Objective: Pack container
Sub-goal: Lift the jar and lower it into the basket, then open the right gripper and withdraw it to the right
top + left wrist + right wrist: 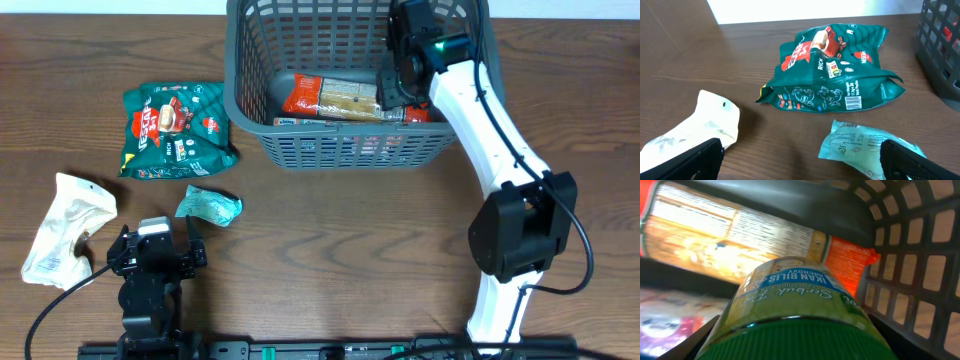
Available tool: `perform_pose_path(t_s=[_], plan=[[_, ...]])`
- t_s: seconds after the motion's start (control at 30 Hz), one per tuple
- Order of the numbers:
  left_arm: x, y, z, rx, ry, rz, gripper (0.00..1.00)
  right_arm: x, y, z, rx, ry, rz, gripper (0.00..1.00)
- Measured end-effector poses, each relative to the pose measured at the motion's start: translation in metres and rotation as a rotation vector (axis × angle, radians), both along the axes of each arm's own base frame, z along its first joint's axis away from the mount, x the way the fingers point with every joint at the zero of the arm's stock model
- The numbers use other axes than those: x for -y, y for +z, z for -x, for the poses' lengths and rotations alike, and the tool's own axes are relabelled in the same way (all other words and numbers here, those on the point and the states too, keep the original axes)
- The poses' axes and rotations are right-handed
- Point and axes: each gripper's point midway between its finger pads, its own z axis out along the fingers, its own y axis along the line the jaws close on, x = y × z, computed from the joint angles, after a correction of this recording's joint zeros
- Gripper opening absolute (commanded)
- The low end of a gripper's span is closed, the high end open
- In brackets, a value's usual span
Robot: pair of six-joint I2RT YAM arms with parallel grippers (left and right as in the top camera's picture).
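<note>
The dark grey lattice container (340,145) stands at the back middle of the table and holds an orange snack packet (330,97). My right gripper (395,85) is inside the container's right end, shut on a green-lidded jar (790,315) with a blue and yellow label; the orange packet (730,235) lies just beyond it. My left gripper (160,250) is open and empty, raised over the table at the front left, its fingers either side of bare table (800,160). A small teal packet (865,147) lies by its right finger, a cream packet (695,125) by its left.
A green coffee bag (175,130) lies left of the container; it also shows in the left wrist view (832,70). The cream packet (65,225) lies at the far left and the teal packet (210,205) just ahead of my left gripper. The container's corner (942,50) is at right.
</note>
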Motion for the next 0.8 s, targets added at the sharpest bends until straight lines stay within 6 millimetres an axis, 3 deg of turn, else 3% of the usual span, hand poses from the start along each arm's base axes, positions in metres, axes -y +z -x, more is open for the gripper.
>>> perform_pose_path(t_s=[0.13,0.3,0.4,0.53,0.8], plan=[[0.000,0.000,0.000,0.000,0.000,0.000,0.98,0.014,-0.002,-0.002,-0.011,-0.033,-0.018,0.01],[0.000,0.000,0.000,0.000,0.000,0.000,0.98,0.027,-0.003,-0.002,-0.024,-0.059,-0.023,0.59],[0.000,0.000,0.000,0.000,0.000,0.000,0.99,0.026,-0.003,-0.001,-0.030,-0.057,-0.027,0.79],[0.000,0.000,0.000,0.000,0.000,0.000,0.99,0.023,-0.004,0.000,-0.033,-0.045,-0.036,0.83],[0.000,0.000,0.000,0.000,0.000,0.000,0.99,0.006,0.002,0.006,-0.050,0.024,-0.052,0.80]])
